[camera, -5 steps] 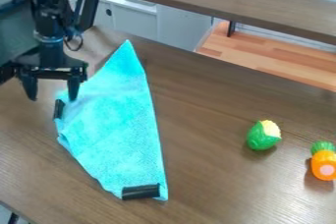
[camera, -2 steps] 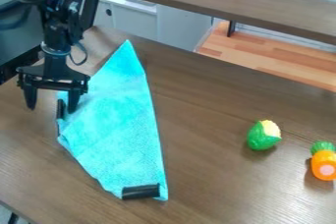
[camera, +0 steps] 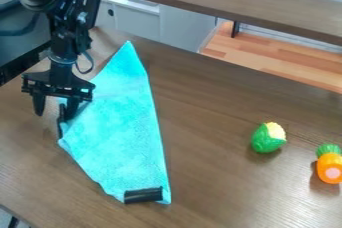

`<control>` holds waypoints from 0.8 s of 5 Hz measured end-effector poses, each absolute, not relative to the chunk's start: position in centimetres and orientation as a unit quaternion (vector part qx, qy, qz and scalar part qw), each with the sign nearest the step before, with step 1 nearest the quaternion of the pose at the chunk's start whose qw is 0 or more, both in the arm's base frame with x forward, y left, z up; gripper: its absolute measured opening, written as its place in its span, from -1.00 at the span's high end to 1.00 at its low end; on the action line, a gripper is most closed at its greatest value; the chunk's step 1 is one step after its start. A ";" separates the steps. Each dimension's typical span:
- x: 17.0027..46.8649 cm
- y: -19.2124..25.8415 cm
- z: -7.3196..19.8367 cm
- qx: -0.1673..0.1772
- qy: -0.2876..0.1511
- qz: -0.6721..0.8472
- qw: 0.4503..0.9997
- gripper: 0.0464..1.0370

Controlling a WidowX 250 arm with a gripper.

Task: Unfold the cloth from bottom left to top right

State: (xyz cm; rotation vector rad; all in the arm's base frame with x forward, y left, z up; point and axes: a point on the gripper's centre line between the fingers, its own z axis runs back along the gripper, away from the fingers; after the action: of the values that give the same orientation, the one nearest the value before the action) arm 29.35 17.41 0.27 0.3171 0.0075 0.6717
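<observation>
While its jaws stand parted and released, the black gripper (camera: 55,114) hangs at the left edge of the turquoise cloth (camera: 120,132), near one black strip (camera: 61,121). The cloth lies folded to a point on the brown table (camera: 207,187), another black strip (camera: 143,195) across its near end. Toy corn (camera: 268,139) and a toy carrot (camera: 328,166) sit well apart to the right.

No readable text, label, brand, number or sign is presenting itself for the record.
</observation>
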 end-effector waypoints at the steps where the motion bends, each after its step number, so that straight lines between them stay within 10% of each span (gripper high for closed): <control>1: 29.3 17.3 0.1 0.158 0.000 0.316 0.935 0.34; 4: 29.3 16.4 2.1 0.130 0.002 0.311 0.941 0.99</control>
State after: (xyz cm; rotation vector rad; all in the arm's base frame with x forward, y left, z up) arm 29.27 16.45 2.15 0.2662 0.0042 0.6353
